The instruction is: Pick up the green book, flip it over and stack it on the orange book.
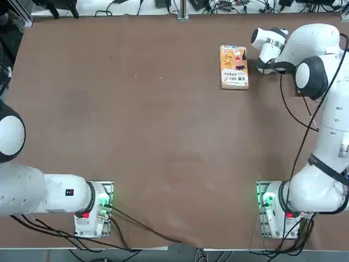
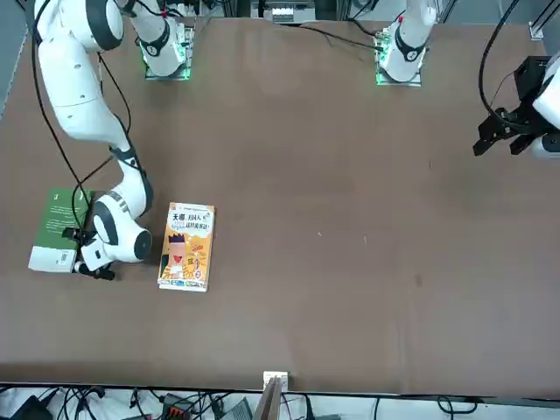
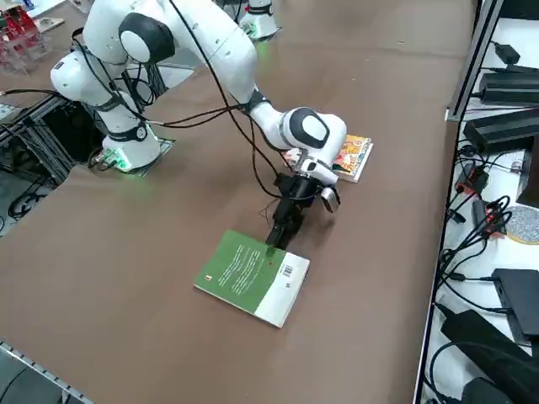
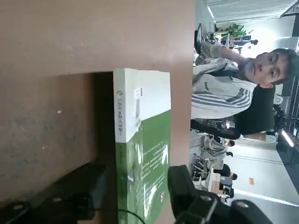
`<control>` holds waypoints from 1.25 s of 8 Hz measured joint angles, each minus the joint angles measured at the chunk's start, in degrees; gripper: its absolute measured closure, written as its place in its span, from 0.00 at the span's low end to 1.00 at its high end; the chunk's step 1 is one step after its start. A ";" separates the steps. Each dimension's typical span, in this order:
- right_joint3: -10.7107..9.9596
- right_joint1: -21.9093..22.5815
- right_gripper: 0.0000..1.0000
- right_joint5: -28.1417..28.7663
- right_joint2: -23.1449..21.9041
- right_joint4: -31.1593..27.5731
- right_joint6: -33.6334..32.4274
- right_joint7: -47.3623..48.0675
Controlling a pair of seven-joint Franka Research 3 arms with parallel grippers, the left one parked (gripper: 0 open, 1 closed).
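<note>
Both tips of the right end effector [image 4: 137,173] are apart, around the green book [image 4: 156,133]; squeeze it firmly before lifting slowly.

My workspace is a robotics lab, as indicated by the white jointed robot arms [image 1: 327,109], brown flat tabletop [image 1: 163,136], loose black cables [image 2: 188,402] and seated people [image 4: 223,170].

Right arm [image 1: 334,128]: extended from its base, bent; far end above the desk, near the green book [image 3: 242,273].
Right wrist [image 3: 313,139]: tilted, sloping down toward the green book.
Right pincer [image 4: 135,179]: at the green book's edge, angled low.
Fingers [image 4: 180,184]: parted, one on either side of the green book.
</note>
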 joint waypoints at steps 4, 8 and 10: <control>-0.16 -0.45 0.41 -0.32 0.53 0.00 0.00 0.03; -0.16 -0.53 0.89 -0.32 0.71 0.00 -0.10 0.03; -0.15 -0.53 0.89 -0.32 0.72 0.09 -0.26 -0.03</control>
